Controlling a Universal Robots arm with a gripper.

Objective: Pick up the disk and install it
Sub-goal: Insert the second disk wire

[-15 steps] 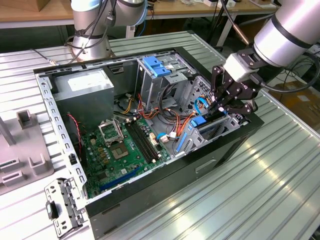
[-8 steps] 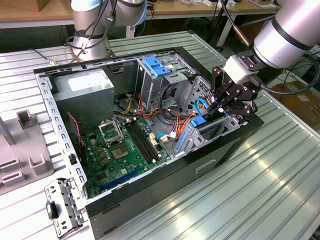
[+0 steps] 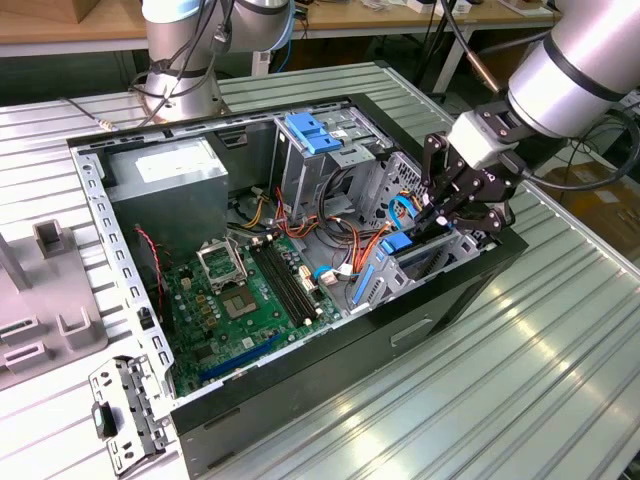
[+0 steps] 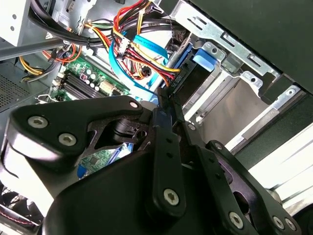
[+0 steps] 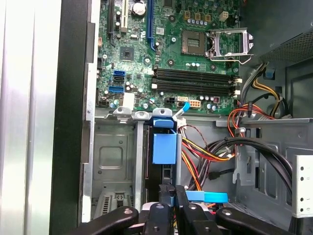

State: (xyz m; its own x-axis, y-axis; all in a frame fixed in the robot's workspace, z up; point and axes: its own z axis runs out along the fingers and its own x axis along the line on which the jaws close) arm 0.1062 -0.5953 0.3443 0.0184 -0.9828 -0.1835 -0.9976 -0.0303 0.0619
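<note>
Gripper closed on disk in bay.

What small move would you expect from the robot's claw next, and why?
Probably opening to let go of the disk in the metal bay. The gripper looks closed on the edge of the disk, which stands on edge in the bay's slot inside the computer case, with its blue carrier end showing near the motherboard.

No legible text anywhere (label print too small).
</note>
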